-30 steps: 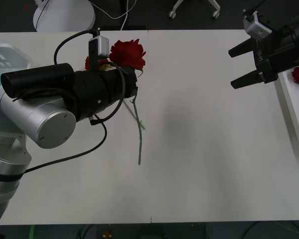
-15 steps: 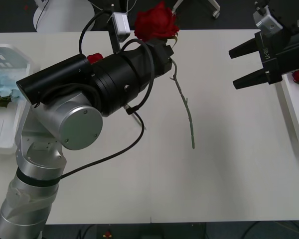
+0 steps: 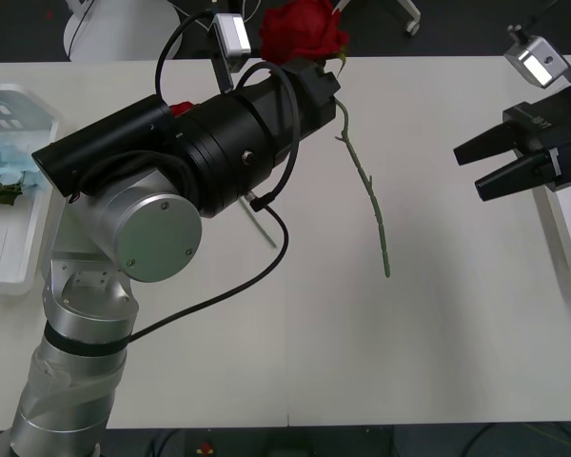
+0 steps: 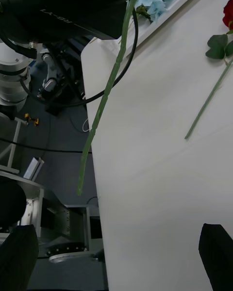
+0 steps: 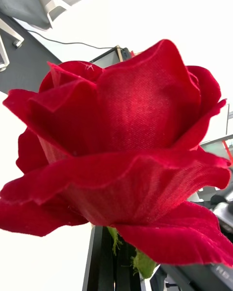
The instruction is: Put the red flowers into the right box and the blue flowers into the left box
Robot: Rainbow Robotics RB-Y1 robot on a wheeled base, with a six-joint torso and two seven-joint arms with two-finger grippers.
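We see a deep-red fabric rose bloom (image 3: 303, 29) with velvety petals on a thin pale-green stem (image 3: 365, 186), and in the right wrist view a second red rose (image 4: 228, 12) with dark green leaves (image 4: 217, 47) lying on the plain off-white tabletop (image 3: 419, 333). At the table's left edge, pale sky-blue petal clusters (image 3: 4, 162) lie in a shallow white plastic tray with a slotted floor (image 3: 19, 100). The left arm (image 3: 162, 190) is matte black and brushed silver, with black cables, and the right gripper (image 3: 478, 164) is black.
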